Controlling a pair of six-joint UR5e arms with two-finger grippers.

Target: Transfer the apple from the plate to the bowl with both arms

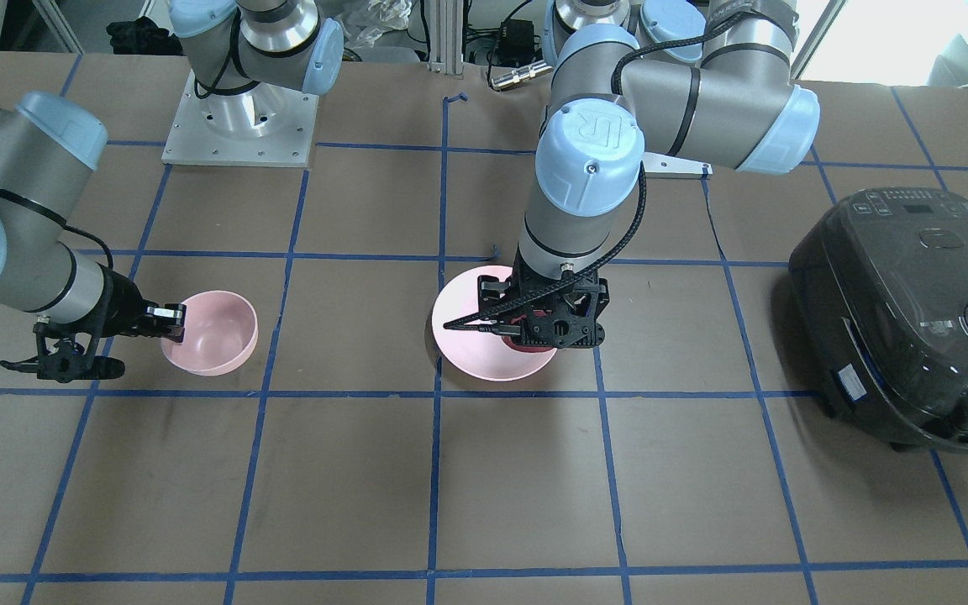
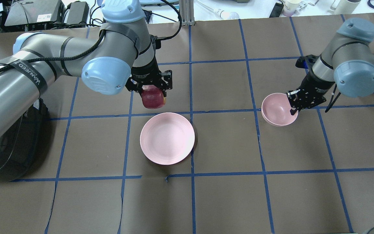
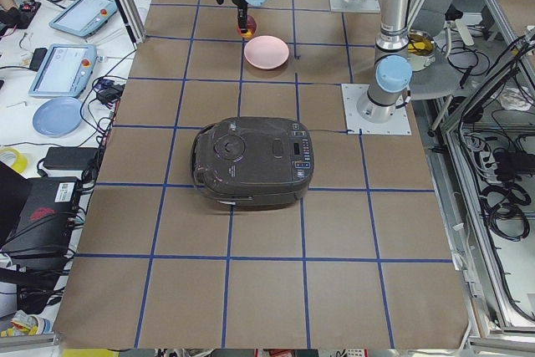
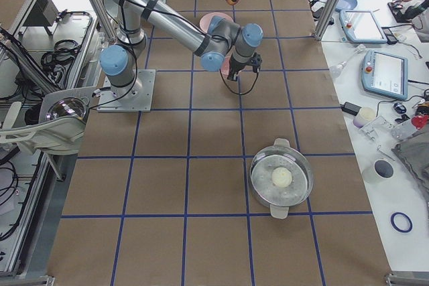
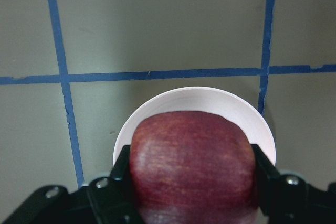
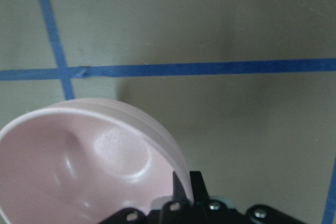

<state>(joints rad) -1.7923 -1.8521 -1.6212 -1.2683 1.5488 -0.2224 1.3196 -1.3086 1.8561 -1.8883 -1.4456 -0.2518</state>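
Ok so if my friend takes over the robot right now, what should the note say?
Left end effector: shut on the apple, holding it in the air over the plate.
Right end effector: shut on the rim of the bowl, which is tilted, on the robot's right side.
Done: the apple is off the plate, and the plate is empty.
Left to do: bring the apple and the bowl together, then let the apple go into the bowl.

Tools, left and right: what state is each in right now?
Left tool: closed, holding the apple above the plate.
Right tool: closed on the bowl at its rim.
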